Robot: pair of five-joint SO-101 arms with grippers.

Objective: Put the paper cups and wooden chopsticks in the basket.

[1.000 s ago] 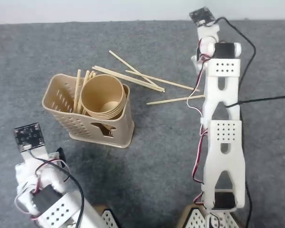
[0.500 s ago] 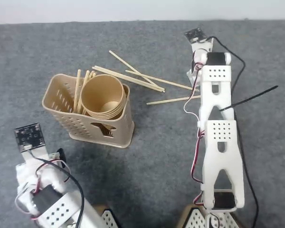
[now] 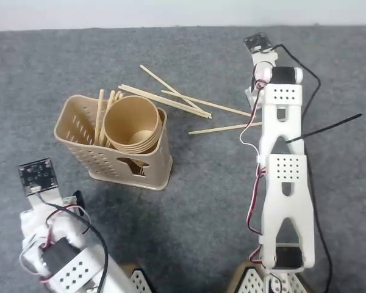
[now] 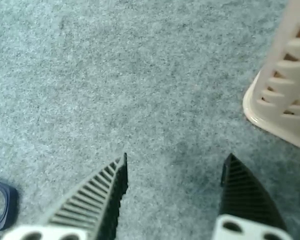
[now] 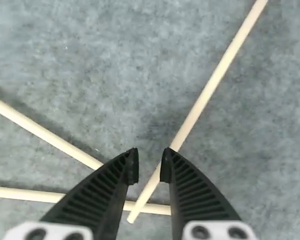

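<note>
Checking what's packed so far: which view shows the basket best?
The high view: the whole basket from above, with stacked paper cups and a few chopsticks inside. The left wrist view catches just one lower corner of it.

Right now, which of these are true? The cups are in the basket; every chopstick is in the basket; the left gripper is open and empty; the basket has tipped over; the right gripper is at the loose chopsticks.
1. The cups are in the basket. True.
2. Every chopstick is in the basket. False: some stand in it, but several chopsticks lie on the carpet beside it.
3. The left gripper is open and empty. True.
4. The basket has tipped over. False: it stands upright, mouth up.
5. The right gripper is at the loose chopsticks. True: one runs between its slightly parted jaws.
</note>
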